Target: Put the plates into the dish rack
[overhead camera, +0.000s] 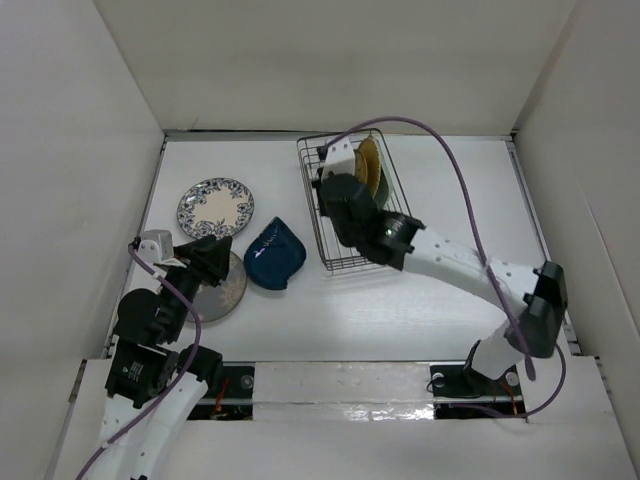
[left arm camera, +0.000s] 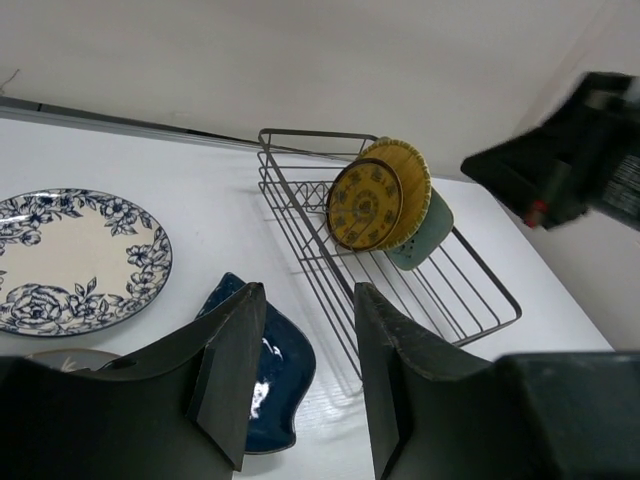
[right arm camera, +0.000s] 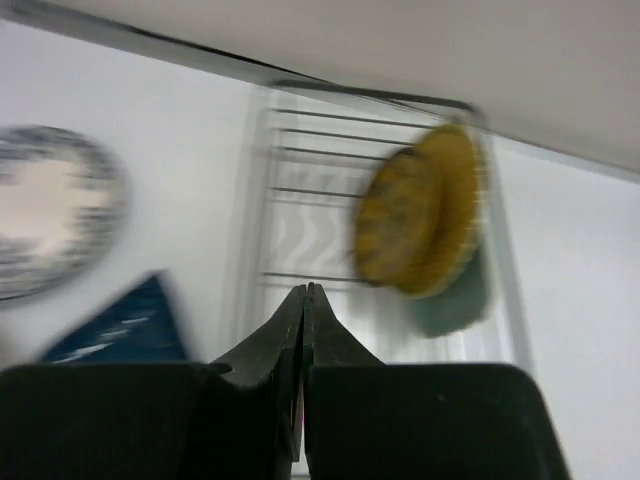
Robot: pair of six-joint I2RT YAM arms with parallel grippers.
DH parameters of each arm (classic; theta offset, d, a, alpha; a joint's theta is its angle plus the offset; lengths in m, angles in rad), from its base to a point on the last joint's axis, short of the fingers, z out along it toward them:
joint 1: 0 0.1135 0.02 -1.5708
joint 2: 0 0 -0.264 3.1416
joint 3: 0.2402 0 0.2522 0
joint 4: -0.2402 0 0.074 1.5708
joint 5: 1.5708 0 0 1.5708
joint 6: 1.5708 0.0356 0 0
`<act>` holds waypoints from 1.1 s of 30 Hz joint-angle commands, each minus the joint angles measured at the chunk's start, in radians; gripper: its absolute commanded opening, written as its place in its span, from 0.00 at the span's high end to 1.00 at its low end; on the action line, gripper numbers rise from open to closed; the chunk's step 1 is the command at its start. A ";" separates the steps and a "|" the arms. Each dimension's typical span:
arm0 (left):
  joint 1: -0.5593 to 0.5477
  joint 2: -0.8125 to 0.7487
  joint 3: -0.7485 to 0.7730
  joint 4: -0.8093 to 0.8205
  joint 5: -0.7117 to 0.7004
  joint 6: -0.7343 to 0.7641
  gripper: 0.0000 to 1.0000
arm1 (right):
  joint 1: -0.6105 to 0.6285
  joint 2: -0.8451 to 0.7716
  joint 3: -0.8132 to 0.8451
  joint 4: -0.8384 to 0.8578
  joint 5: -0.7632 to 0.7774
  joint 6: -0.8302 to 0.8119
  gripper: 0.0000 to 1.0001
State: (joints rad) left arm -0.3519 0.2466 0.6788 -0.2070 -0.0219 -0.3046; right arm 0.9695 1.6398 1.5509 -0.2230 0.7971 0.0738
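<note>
The dish rack point(overhead camera: 340, 262) holds two mustard-yellow plates point(overhead camera: 367, 168) on edge, with the pale green plate point(left arm camera: 428, 236) behind them. The blue-floral plate point(overhead camera: 215, 208), dark blue teardrop plate point(overhead camera: 277, 253) and grey speckled plate point(overhead camera: 222, 292) lie flat on the table to its left. My left gripper point(overhead camera: 207, 262) is open and empty above the grey plate's edge. In its wrist view the gripper point(left arm camera: 308, 292) frames the teardrop plate point(left arm camera: 280, 365). My right gripper point(overhead camera: 336, 188) is shut and empty, raised over the rack. Its wrist view point(right arm camera: 305, 290) is blurred.
White walls enclose the table on the left, back and right. The right arm point(overhead camera: 450, 262) stretches from the near right across to the rack, its purple cable point(overhead camera: 462, 180) looping above. The rack's near half point(left arm camera: 470, 290) holds no plates.
</note>
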 commanded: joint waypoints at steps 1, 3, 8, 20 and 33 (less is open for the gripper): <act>-0.004 -0.003 0.004 0.040 -0.009 -0.001 0.63 | 0.121 -0.061 -0.165 0.163 -0.165 0.245 1.00; -0.004 -0.007 0.005 0.043 -0.006 -0.002 0.73 | 0.223 -0.058 -0.219 0.204 -0.174 0.372 1.00; -0.004 -0.015 0.013 0.043 -0.019 -0.005 1.00 | 0.371 0.029 -0.301 0.212 -0.075 0.613 1.00; -0.004 -0.109 0.011 0.037 -0.070 -0.018 0.95 | 0.413 0.362 -0.222 0.421 -0.295 0.969 0.42; -0.004 -0.125 0.010 0.035 -0.067 -0.016 0.88 | 0.368 0.656 -0.115 0.651 -0.354 1.300 0.43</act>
State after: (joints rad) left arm -0.3519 0.1421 0.6788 -0.2089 -0.0837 -0.3172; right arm 1.3556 2.2498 1.4204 0.3336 0.4503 1.2541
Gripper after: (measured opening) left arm 0.121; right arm 0.577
